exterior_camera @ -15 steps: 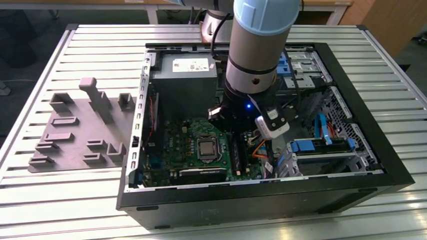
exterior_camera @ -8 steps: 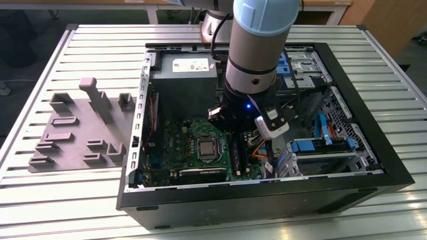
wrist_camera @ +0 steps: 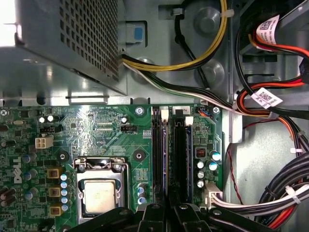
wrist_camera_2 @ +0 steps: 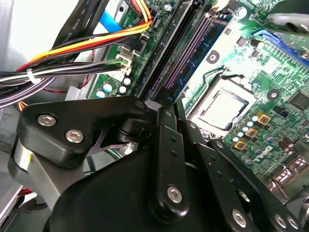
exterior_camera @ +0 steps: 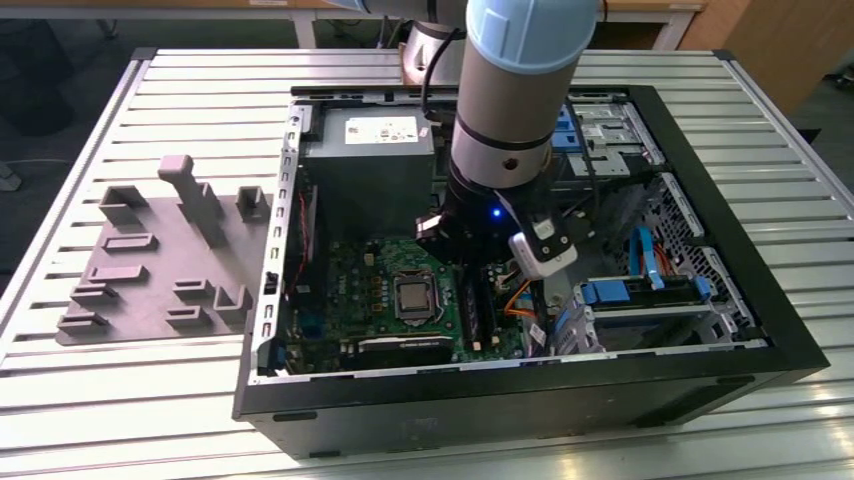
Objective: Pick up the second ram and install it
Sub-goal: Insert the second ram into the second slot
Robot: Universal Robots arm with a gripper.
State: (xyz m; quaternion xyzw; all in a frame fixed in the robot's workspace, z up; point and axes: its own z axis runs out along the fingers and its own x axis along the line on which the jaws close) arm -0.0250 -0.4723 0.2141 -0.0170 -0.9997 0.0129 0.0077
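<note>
The black linkage gripper [wrist_camera: 169, 212] is held low over the long black memory slots [wrist_camera: 170, 154] beside the square silver processor [wrist_camera: 99, 195], apparently pinched on the slim dark second ram [wrist_camera_2: 166, 79]; skewed seating could be caused by misalignment.

Green motherboard [wrist_camera: 111, 130] with black slots [wrist_camera: 179, 154]; silver processor [wrist_camera: 99, 195]; black pincer [wrist_camera_2: 166, 145]; grey holder block [exterior_camera: 167, 260] on ribbed silver worktop [exterior_camera: 80, 400]; light-blue arm [exterior_camera: 527, 35]; yellow, orange, black cables [wrist_camera_2: 87, 46].

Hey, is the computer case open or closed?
Open: the computer case has no side cover, and its motherboard lies exposed inside.
</note>
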